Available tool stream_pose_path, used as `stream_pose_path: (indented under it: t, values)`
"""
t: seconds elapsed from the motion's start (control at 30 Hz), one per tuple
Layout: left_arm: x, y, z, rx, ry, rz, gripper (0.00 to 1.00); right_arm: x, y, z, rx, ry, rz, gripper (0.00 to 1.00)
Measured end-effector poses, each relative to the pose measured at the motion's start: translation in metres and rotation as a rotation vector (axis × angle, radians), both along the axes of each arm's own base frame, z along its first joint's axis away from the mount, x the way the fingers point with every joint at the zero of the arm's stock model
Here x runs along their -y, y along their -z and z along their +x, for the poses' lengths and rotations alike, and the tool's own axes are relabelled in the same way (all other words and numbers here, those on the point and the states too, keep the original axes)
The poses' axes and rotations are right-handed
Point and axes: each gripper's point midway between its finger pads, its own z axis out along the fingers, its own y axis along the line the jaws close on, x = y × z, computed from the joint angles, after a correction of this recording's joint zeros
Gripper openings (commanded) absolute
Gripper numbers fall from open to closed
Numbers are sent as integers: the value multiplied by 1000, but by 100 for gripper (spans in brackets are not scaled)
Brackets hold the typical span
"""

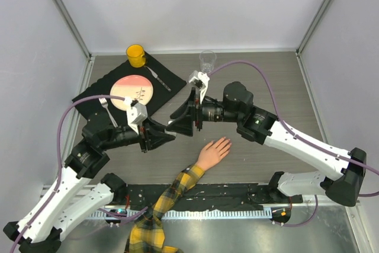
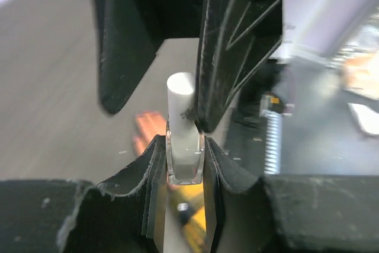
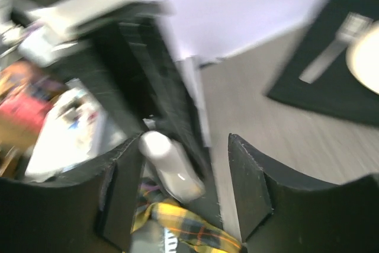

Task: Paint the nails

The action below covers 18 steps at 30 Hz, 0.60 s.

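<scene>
A yellow-black plaid sleeve runs in from the near edge of the table. It ends in a peach mannequin hand lying flat with its fingers outstretched, pointing away and to the right. The nails sit at the fingertips and are too small to show whether any polish is on them.

Just beyond the mannequin hand and to its left, the two arms meet tip to tip above the table. The left gripper reaches in from the left, and its fingers are pinched on the body of a small clear bottle, holding it upright. The right gripper comes from the right, its arm bent at the elbow beyond the mannequin hand. Its fingers are spread on either side of the bottle's white cap and have not closed on it.

The cap is on and no brush is out, so the task looks to be at its opening step. Uncapping and all of the painting appear to remain.

Farther from the mannequin hand, to the left, a black place mat carries a plate and a fork. A yellow cup and a clear glass stand at the far edge.
</scene>
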Motion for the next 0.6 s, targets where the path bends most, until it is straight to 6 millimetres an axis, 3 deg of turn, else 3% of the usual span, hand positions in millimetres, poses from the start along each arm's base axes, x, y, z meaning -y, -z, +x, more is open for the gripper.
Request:
stream_pose_path:
  t: [0.13,0.3,0.43,0.6]
  values:
    - [-12,7,23,57,-147,47,0,5,10,19,-44,176,-84,64]
    - [-24,9,43,100,-270,80,0,-1,4,20,-24,311,-164,61]
    - [-29,10,51,104,-323,90,0,-13,-1,23,-1,373,-186,53]
    - [-31,10,53,103,-341,91,0,-17,17,39,2,445,-256,45]
